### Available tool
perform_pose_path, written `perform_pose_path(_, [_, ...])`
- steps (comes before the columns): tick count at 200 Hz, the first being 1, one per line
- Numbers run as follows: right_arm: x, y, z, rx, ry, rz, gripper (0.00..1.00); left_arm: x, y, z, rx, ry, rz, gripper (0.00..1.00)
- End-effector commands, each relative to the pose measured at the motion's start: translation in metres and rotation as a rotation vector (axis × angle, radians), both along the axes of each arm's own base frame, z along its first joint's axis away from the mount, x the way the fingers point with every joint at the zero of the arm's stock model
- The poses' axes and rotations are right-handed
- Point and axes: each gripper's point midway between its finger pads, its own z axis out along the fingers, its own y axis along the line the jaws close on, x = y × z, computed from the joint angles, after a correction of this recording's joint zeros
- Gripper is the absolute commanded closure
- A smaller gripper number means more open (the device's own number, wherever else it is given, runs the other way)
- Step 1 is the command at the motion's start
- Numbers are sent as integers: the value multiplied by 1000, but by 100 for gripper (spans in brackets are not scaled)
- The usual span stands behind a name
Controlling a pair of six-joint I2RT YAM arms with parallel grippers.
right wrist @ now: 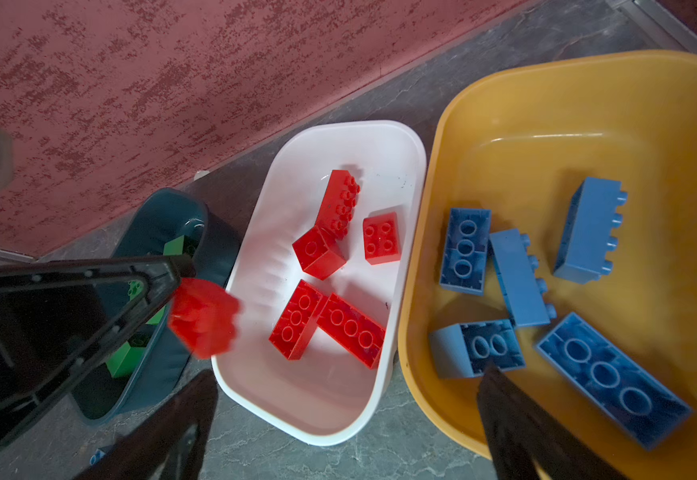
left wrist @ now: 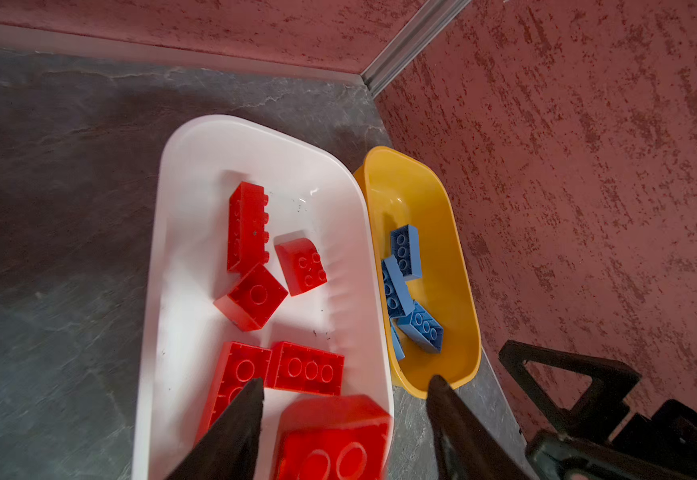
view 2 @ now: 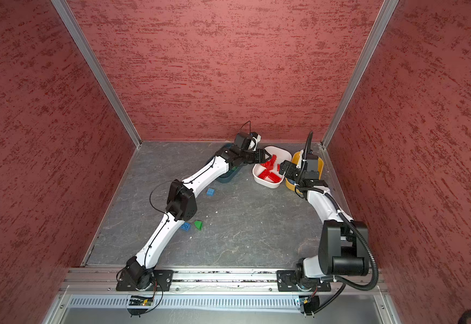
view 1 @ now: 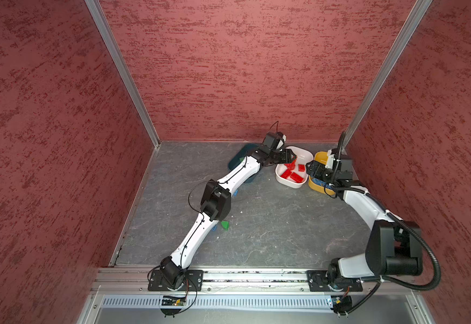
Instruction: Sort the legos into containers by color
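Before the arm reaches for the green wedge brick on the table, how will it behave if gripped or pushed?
The green wedge brick looks like hard plastic, probably stiff and light. Its sloped side may let jaws slip unless they close on flat faces. On the smooth table it should slide, not roll.

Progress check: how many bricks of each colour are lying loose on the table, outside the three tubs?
Counting only what shows in the top views:
Blue bricks: 2
Green bricks: 1
Total: 3
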Motion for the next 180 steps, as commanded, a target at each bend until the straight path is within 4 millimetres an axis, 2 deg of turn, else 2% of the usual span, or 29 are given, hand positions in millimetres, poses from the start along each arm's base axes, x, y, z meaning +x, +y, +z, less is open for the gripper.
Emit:
perform_pose_path(1, [-2,3,13,-8,-24,3,1,-13,-11,15,-51,9,-78,27])
perform_pose_path(37, [-4,30,15,16,-41,103,1,-26,10,23,34,-19,-82,12])
perform_pose_path(67, [-5,66,15,-5,-64,218,1,-33,47,40,69,-51,0,1])
perform_pose_path(69, [-5,69,15,-8,-66,226,1,-34,51,36,76,-43,6,1])
perform_pose_path(77, [-5,80,14,-21,-71,261,1,-36,63,40,79,-50,30,1])
perform_pose_path(96, [-7,109,17,-54,-100,344,1,-39,99,44,116,-60,117,1])
perform_pose_path(99, [-6,114,8,-59,-81,361,1,-40,107,44,125,-61,132,1])
perform_pose_path(118, [-14,156,3,-104,-113,496,2,-45,151,42,195,-77,245,1])
perform_pose_path(151, [-51,244,-12,-219,-195,844,4,-58,235,38,294,-63,473,0])
perform_pose_path(180, [-76,301,-36,-283,-224,1073,5,-71,294,23,341,-3,643,1])
